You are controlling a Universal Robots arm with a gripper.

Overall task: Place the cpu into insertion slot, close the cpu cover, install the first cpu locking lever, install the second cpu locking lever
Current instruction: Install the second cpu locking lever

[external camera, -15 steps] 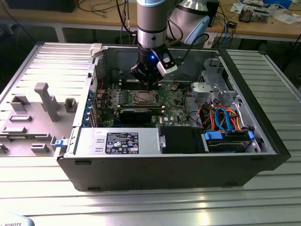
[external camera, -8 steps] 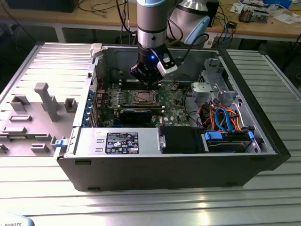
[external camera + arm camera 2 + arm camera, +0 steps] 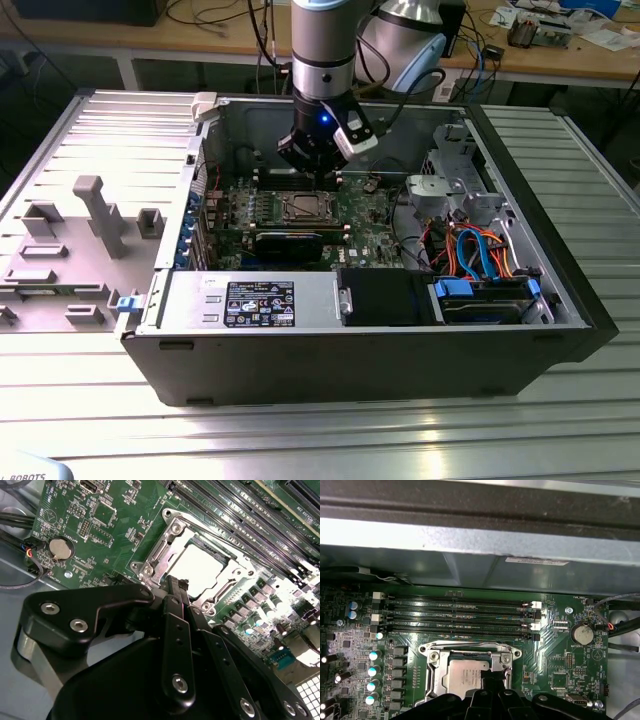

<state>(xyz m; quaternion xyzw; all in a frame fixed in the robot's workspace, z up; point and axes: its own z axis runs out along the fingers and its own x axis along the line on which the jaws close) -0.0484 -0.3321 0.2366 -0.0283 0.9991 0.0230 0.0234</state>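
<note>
step: cpu (image 3: 466, 674) seen seated in insertion slot (image 3: 235, 582), cover down, levers judged pending | gripper (image 3: 176, 587) fingertips together, empty, just over slot edge | next: lever hooked w/ precise tip.

Black pincer (image 3: 175, 587) (silver screws)

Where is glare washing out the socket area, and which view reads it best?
Second wrist view: the cpu top is blown out white and the memory slots glare. First wrist view: the cpu is evenly lit and readable. Exterior view: the gripper shades the board's far edge.
</note>
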